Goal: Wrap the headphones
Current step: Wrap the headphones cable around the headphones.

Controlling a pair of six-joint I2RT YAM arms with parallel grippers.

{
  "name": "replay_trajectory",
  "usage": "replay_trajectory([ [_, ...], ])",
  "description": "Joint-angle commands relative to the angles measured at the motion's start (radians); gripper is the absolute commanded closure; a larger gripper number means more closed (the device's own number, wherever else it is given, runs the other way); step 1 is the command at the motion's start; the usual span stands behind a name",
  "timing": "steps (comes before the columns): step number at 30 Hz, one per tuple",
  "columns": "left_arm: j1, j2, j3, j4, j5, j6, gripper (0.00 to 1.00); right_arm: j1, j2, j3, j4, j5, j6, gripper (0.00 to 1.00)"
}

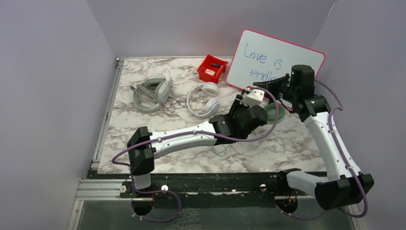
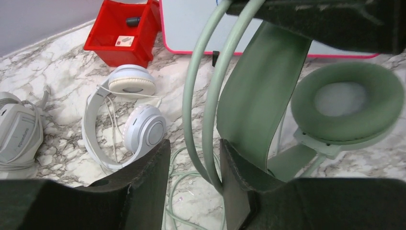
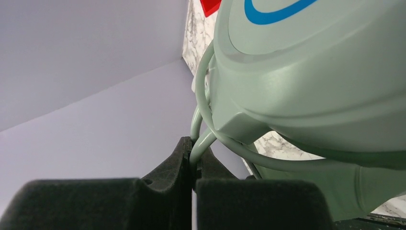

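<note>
**Bench**: marble-patterned top with plain grey walls on three sides.

**Mint headphones**: right of centre, in front of the whiteboard, between the two claws.
- The headband stands roughly upright in the left wrist view, with one padded ear cup facing the camera.
- The other cup's smooth shell, which has a blue mark, fills the right wrist view.
- Whether the set rests on the bench cannot be told.

**Mint cable**: two strands run down past the headband. Loose loops lie on the bench below them.

**Left claw**: jaws apart. Both cable strands pass through the gap and neither is pinched.

**Right claw**: jaws together, clamped on a strand of the mint cable just under the cup shell.

**White headphones**: lying flat mid-bench, with the thin cable draped over them.

**Grey headphones**: lying flat to the left of the white pair, well apart from the claws.

**Red bin**: at the far edge, just beside the whiteboard. It holds small items too small to identify.

**Whiteboard**: pink-edged and leaning at the far right, with blue handwriting.
</note>
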Motion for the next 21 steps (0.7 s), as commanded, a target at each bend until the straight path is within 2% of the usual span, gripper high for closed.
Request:
replay_trajectory([
  [1,0.023,0.063,0.023,-0.016,-0.027,0.001,0.55,0.008,-0.003,0.058,0.045,0.031,0.003,0.99],
  [5,0.059,0.080,0.014,-0.015,-0.008,-0.012,0.55,0.011,-0.005,0.062,0.041,0.033,0.000,0.99],
  [9,0.080,0.100,0.045,-0.014,0.006,0.011,0.62,0.015,-0.012,0.051,0.041,0.034,0.000,0.99],
  [14,0.100,0.108,0.065,-0.012,0.013,0.030,0.85,0.019,-0.026,0.037,0.045,0.033,-0.005,0.99],
  [15,0.102,0.104,0.068,-0.012,0.012,0.033,0.93,0.021,-0.029,0.037,0.045,0.033,-0.008,0.99],
  [16,0.105,0.099,0.070,-0.013,0.012,0.038,1.00,0.020,-0.032,0.036,0.047,0.035,-0.016,0.97],
  [19,0.109,0.062,0.072,-0.017,0.007,0.040,1.00,0.022,-0.045,0.012,0.092,0.022,-0.052,0.82],
  [21,0.110,0.027,0.060,-0.017,0.009,0.037,1.00,0.022,-0.055,-0.013,0.133,0.004,-0.087,0.67],
])
